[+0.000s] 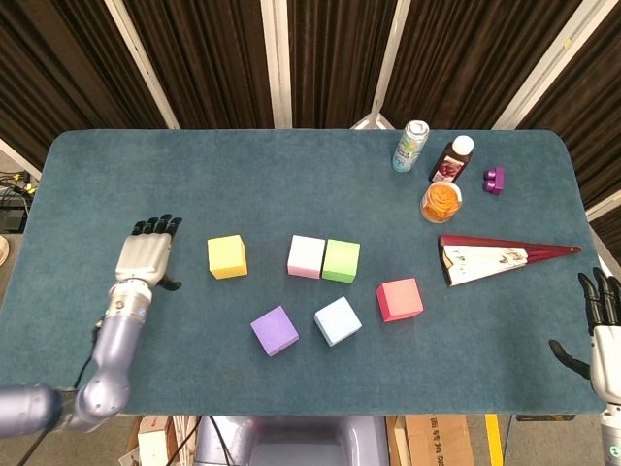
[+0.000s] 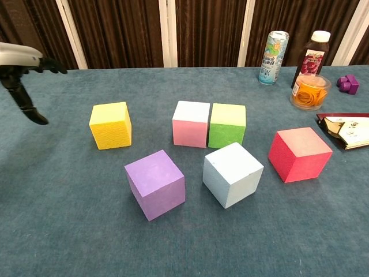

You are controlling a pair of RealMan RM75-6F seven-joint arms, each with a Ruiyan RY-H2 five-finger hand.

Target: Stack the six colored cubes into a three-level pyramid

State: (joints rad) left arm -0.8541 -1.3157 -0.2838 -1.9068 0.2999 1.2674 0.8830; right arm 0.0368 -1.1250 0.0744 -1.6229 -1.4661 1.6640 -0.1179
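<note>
Head view: we note left hand (image 1: 144, 257) empty, fingers extended, yellow cube (image 1: 227, 256) just to its right; right hand (image 1: 604, 330) empty, spread, far off at the table edge. Chest view: six cubes all single on cloth; pink cube (image 2: 191, 123) just beside green cube (image 2: 227, 124); no stacking begun.

The left hand (image 1: 144, 257) has a pale silver-white moulded back and black fingers (image 1: 155, 226), joined to a rounded, glossy lavender-grey forearm (image 1: 114, 354). The right hand (image 1: 605, 335), at the right edge, shows the same white shell and black fingers (image 1: 593, 296).
</note>
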